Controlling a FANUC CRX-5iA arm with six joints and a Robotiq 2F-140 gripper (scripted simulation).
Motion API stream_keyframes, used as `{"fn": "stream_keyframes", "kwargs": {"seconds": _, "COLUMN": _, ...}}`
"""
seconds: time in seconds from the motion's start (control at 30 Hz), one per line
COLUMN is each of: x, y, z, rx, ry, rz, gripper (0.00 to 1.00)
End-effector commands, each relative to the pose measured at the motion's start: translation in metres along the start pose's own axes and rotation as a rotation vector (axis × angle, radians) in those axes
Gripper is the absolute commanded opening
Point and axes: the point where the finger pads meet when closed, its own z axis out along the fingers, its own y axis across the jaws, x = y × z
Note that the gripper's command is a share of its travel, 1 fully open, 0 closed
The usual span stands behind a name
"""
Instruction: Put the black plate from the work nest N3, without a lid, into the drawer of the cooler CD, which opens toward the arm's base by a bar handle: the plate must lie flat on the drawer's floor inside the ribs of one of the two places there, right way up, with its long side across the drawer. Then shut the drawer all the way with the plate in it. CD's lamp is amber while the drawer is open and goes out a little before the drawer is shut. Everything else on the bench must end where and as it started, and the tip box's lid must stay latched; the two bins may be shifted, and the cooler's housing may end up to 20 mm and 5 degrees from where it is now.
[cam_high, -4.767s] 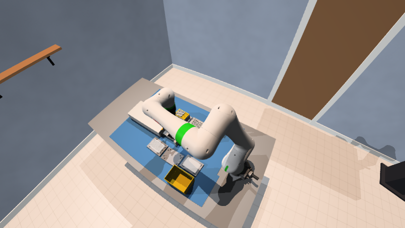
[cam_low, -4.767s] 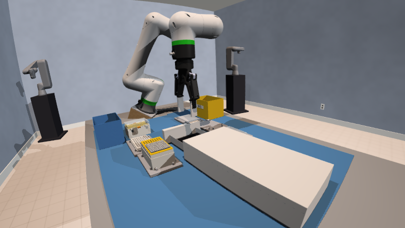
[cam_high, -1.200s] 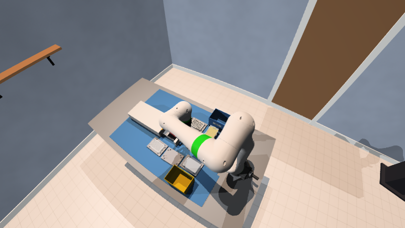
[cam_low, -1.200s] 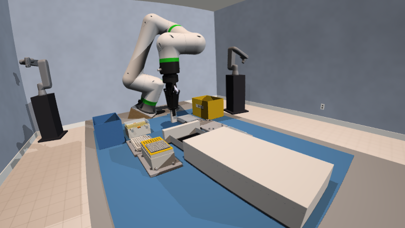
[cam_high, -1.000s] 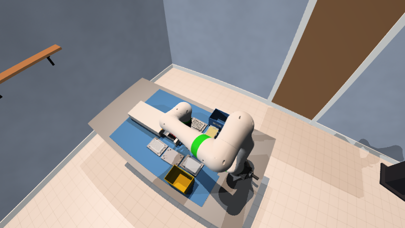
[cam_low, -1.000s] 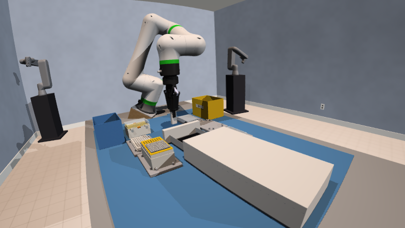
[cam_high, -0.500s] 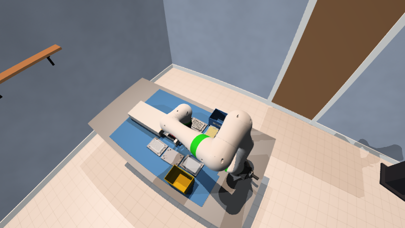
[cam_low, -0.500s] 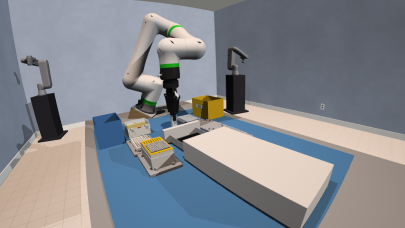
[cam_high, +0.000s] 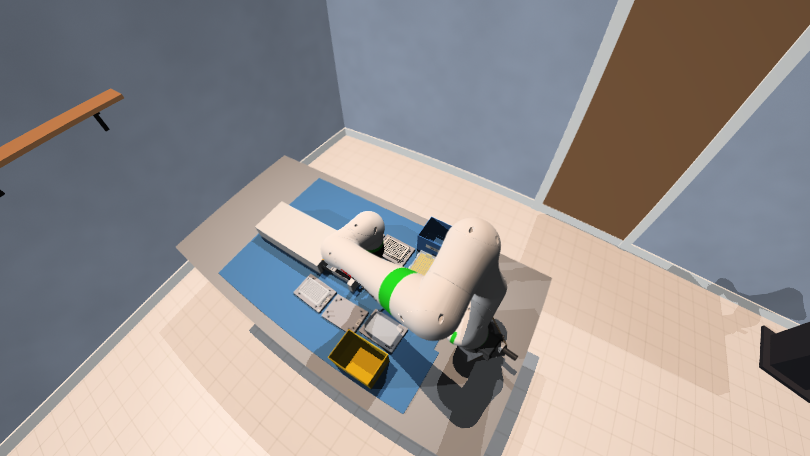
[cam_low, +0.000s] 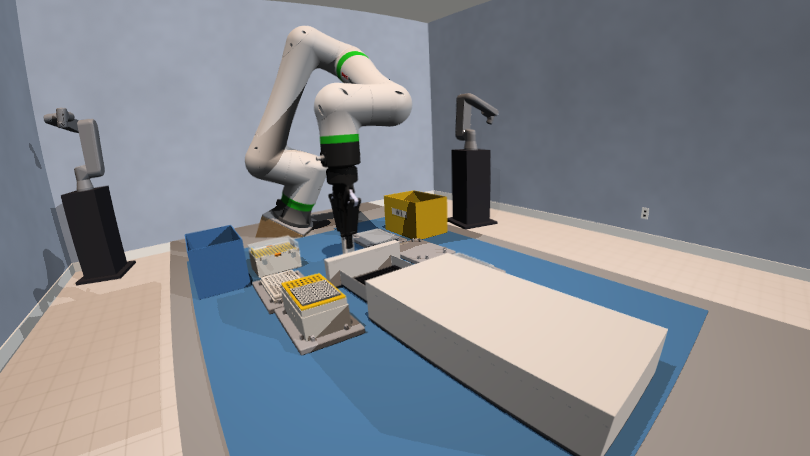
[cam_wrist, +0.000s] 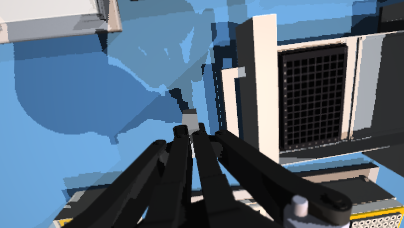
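Observation:
The black plate (cam_wrist: 312, 95) lies flat in the open drawer of the cooler CD (cam_low: 510, 322), with its long side across the drawer. The drawer's pale front panel (cam_wrist: 256, 75) and its bar handle (cam_wrist: 229, 100) face the arm's base. My gripper (cam_wrist: 191, 119) is shut with nothing between the fingers. It points down and hangs just in front of the handle on the base side, above the blue mat. In the exterior view the gripper (cam_low: 346, 240) stands right behind the drawer front (cam_low: 362, 261). The plate is hidden in the top and exterior views.
A yellow bin (cam_low: 415, 214) and three flat nests (cam_high: 344, 312) lie on one side of the drawer. A blue bin (cam_low: 217, 260), the tip box (cam_low: 274, 254) and a yellow-framed rack (cam_low: 313, 291) lie on the other side.

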Motion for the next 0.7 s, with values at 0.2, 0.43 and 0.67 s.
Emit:
{"fn": "stream_keyframes", "kwargs": {"seconds": 0.2, "x": 0.000, "y": 0.000, "z": 0.009, "rx": 0.000, "ry": 0.000, "rz": 0.000, "gripper": 0.00}}
{"fn": "stream_keyframes", "kwargs": {"seconds": 0.43, "x": 0.000, "y": 0.000, "z": 0.017, "rx": 0.000, "ry": 0.000, "rz": 0.000, "gripper": 0.00}}
{"fn": "stream_keyframes", "kwargs": {"seconds": 0.67, "x": 0.000, "y": 0.000, "z": 0.018, "rx": 0.000, "ry": 0.000, "rz": 0.000, "gripper": 0.00}}
